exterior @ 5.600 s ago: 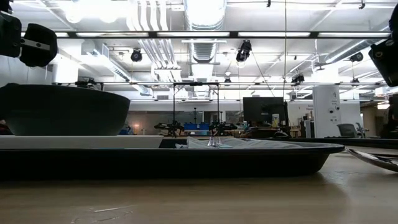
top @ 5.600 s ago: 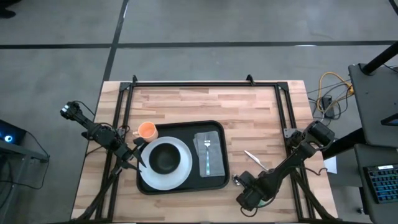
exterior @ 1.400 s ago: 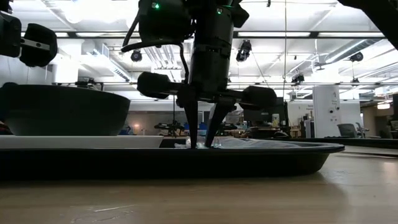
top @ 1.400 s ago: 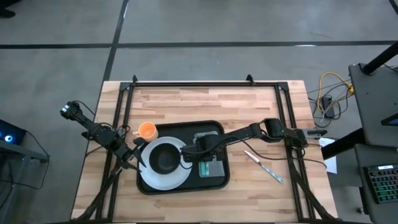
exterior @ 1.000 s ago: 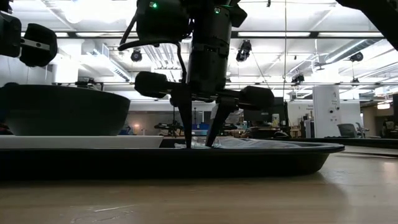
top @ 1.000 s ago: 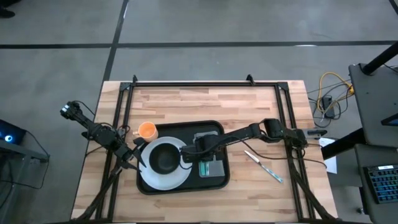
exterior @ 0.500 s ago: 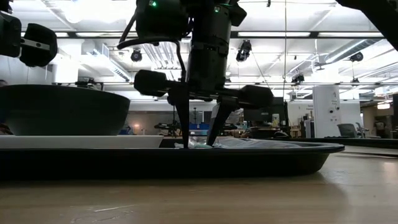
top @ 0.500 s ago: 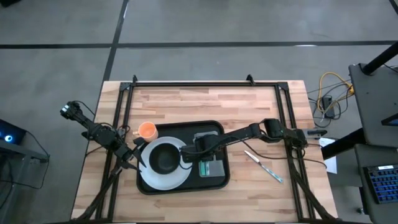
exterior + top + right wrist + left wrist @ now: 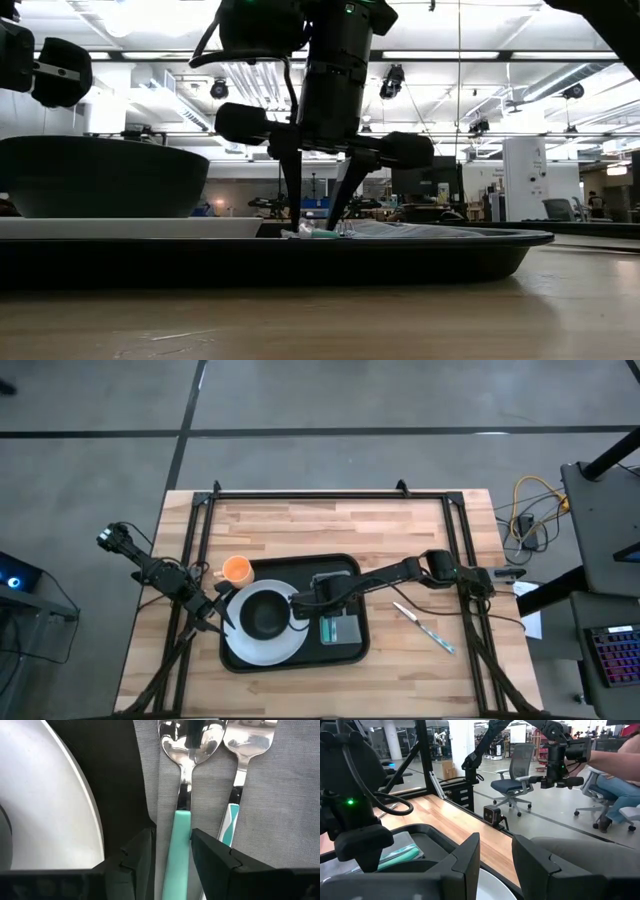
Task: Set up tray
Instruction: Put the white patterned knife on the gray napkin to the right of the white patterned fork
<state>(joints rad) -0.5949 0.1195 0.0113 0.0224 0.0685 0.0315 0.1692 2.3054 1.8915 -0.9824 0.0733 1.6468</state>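
Observation:
The black tray (image 9: 300, 564) lies mid-table, with a white plate (image 9: 290, 642) and a dark bowl (image 9: 262, 615) on its left half. A grey napkin (image 9: 280, 820) covers its right half. On the napkin a teal-handled spoon (image 9: 182, 795) and a fork (image 9: 240, 750) lie side by side. My right gripper (image 9: 172, 852) points down over the napkin, open, with one finger on each side of the spoon's handle (image 9: 181, 837). My left gripper (image 9: 222, 612) waits open by the tray's left edge with nothing between its fingers.
An orange cup (image 9: 237, 570) stands in the tray's far left corner. A teal-handled knife (image 9: 425, 626) lies on the wood to the right of the tray. A dark frame (image 9: 320, 495) runs along the table's far and side edges.
My right gripper's fingers have spread apart over the napkin. They have let go of the spoon, which now lies flat on the napkin between them. The arm itself has come over from the right of the tray.

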